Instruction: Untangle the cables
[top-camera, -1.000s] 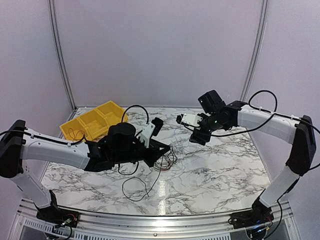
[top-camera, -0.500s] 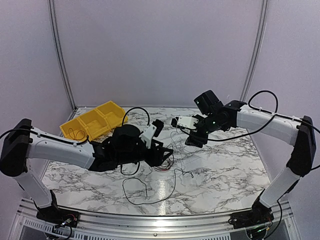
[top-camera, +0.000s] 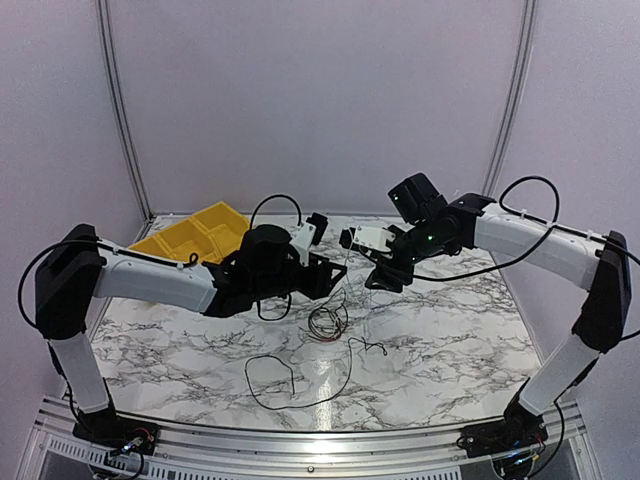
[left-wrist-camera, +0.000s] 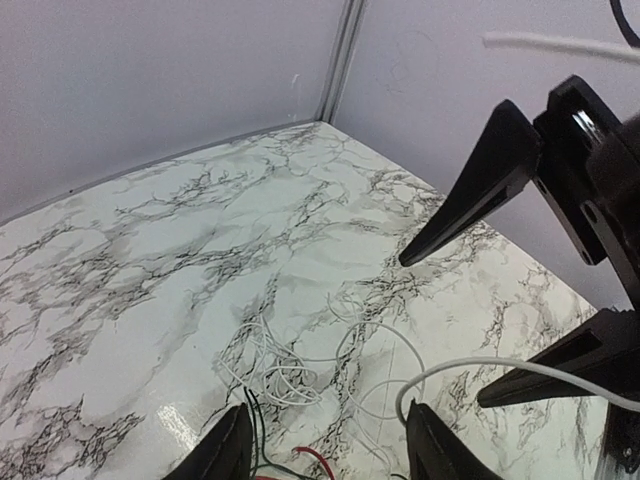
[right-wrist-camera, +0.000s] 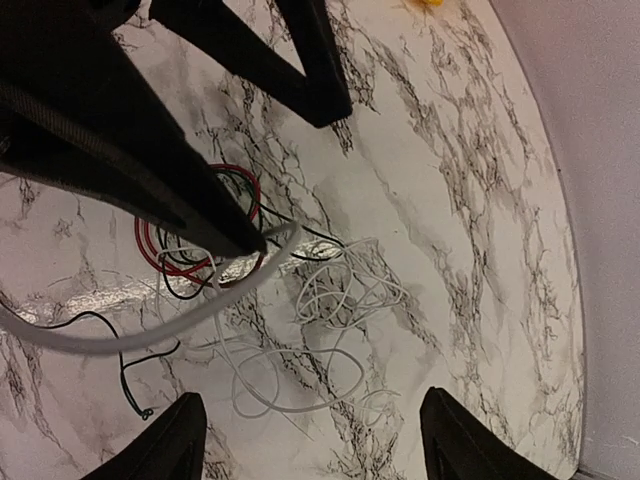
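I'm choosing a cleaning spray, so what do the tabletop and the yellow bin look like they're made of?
Tabletop: probably a marble-print laminate or film, possibly real stone. It has grey veins on white and a glossy finish with a bright glare streak near the front.
Yellow bin: likely moulded plastic, given its even saturated colour, thin divider walls and faint sheen.

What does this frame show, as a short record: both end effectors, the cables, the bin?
left end effector: open, empty, over the cables
right end effector: open, empty, over the cables
cables: tangled red, dark and white loops lying on the marble table, below both end effectors
long black wire: lying loose, nearer the arm bases
yellow bin: far left of the table
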